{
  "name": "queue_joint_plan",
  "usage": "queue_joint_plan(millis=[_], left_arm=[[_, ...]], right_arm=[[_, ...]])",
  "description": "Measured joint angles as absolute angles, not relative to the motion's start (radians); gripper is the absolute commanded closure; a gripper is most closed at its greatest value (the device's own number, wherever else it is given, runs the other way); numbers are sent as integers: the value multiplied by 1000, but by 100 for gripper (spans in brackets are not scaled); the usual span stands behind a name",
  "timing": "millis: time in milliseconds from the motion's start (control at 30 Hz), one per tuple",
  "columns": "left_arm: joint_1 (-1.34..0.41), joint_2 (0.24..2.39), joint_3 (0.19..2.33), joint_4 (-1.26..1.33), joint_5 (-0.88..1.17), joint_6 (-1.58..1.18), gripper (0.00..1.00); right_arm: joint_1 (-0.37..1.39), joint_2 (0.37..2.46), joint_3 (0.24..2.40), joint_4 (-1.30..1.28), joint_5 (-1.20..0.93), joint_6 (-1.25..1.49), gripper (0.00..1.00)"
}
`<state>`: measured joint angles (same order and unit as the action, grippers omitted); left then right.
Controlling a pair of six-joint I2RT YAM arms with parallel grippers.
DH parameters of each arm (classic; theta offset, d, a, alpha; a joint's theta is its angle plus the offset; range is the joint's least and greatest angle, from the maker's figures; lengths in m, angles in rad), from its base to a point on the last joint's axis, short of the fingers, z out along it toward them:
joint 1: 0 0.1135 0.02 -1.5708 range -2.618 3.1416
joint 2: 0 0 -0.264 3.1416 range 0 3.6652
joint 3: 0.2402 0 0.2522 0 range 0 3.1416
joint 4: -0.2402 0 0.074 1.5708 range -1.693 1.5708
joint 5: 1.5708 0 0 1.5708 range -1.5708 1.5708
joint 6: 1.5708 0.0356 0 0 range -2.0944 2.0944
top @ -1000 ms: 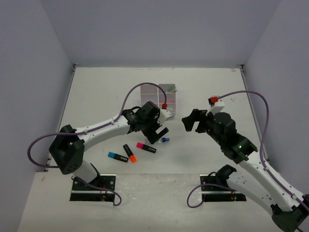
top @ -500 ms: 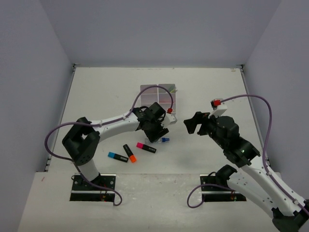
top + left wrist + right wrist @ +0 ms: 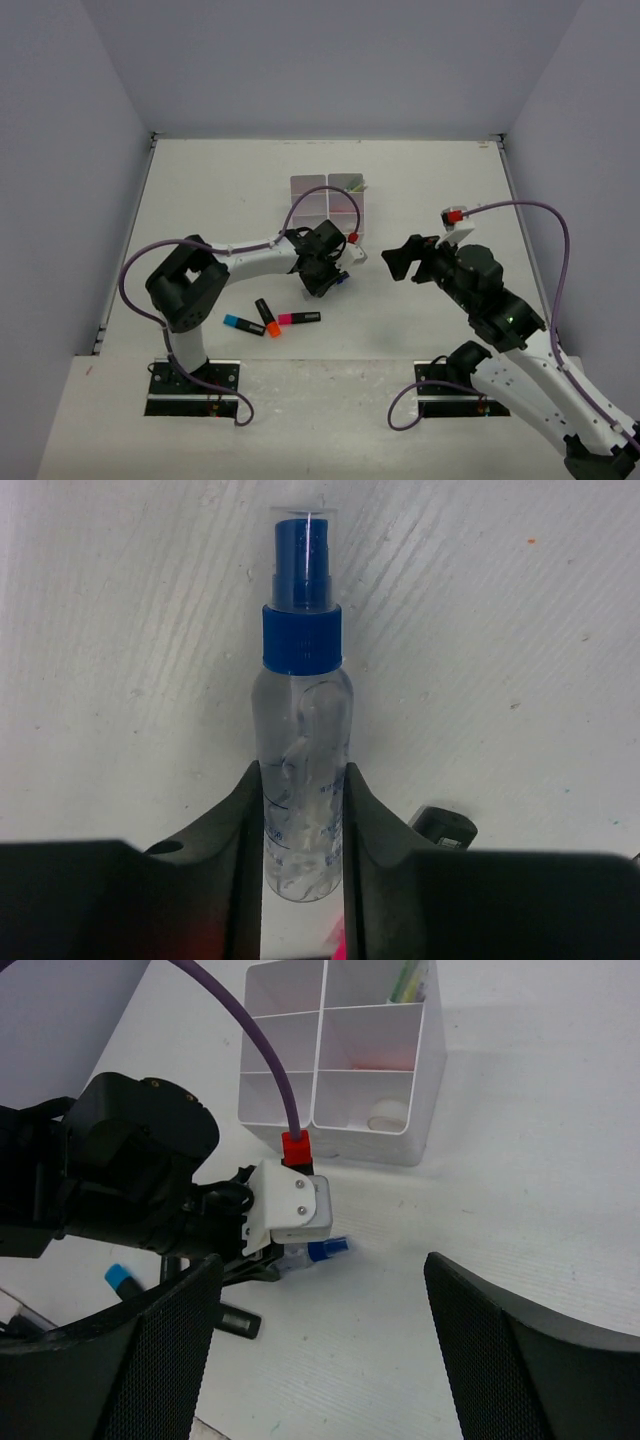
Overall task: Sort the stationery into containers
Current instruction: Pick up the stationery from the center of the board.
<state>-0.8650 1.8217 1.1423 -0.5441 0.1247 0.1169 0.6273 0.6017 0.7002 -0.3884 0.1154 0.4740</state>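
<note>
Stationery (image 3: 268,318) is part-sorted: a few pieces sit in the tray (image 3: 345,1146), and three highlighters (image 3: 300,319) lie loose on the table (image 3: 200,200). Left gripper (image 3: 300,780) pinches the spray bottle (image 3: 303,710), lying flat near the tray. Right gripper (image 3: 398,258) hangs spread and empty.

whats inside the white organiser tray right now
Right wrist view: the organiser tray holds a pale ring, something pink and a greenish pen, one per compartment along one side. The cable covers part of the others.
</note>
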Motion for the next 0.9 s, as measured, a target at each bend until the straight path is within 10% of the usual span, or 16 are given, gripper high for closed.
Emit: queue_joint_plan(millis=[100, 900], left_arm=[[-865, 1822, 1142, -531, 129, 113, 100], [-879, 1133, 773, 241, 250, -263, 100]], right_arm=[[627, 582, 701, -398, 129, 478, 22], [602, 757, 803, -163, -199, 767, 50]])
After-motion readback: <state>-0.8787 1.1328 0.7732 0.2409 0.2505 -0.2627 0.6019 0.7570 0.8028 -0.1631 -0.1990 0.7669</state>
